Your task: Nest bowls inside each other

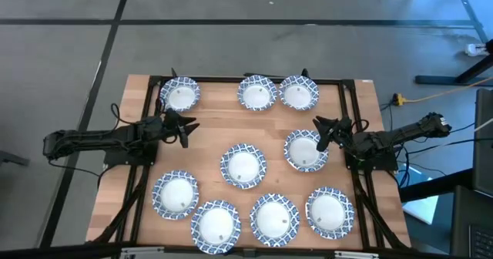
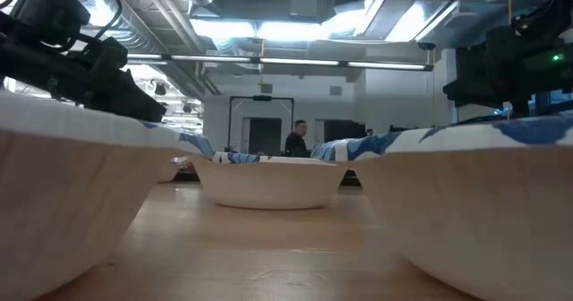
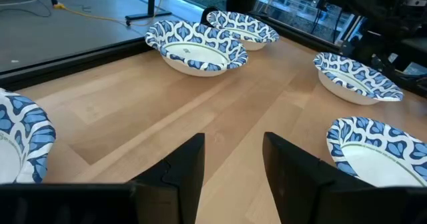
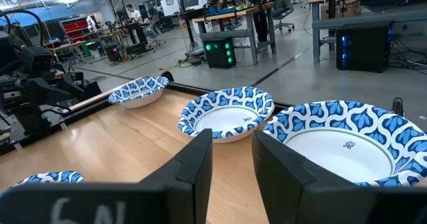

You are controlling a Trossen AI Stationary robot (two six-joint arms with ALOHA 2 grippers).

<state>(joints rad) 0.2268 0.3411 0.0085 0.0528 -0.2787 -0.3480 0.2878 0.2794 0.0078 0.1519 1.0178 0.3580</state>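
Observation:
Several small round bowls, white inside with blue-and-white patterned rims, stand singly on the wooden table: three along the far edge (image 1: pixel 256 92), two in the middle (image 1: pixel 243 166), and several along the near edge (image 1: pixel 274 218). My left gripper (image 1: pixel 187 128) is open at the table's left side, between the far-left bowl (image 1: pixel 179 94) and the centre bowl, with only bare wood between its fingers (image 3: pixel 233 161). My right gripper (image 1: pixel 320 132) is open by the right rim of the right middle bowl (image 1: pixel 306 149). Its fingers (image 4: pixel 232 154) point toward the far bowls (image 4: pixel 227 111) and hold nothing.
A black frame (image 1: pixel 231 79) runs along the table's far and side edges. Bare wood lies between the far row and the middle bowls (image 1: pixel 223 124). In the low view, two near bowls fill the sides (image 2: pixel 54 184) around a middle one (image 2: pixel 269 180). A person stands far behind (image 2: pixel 297 138).

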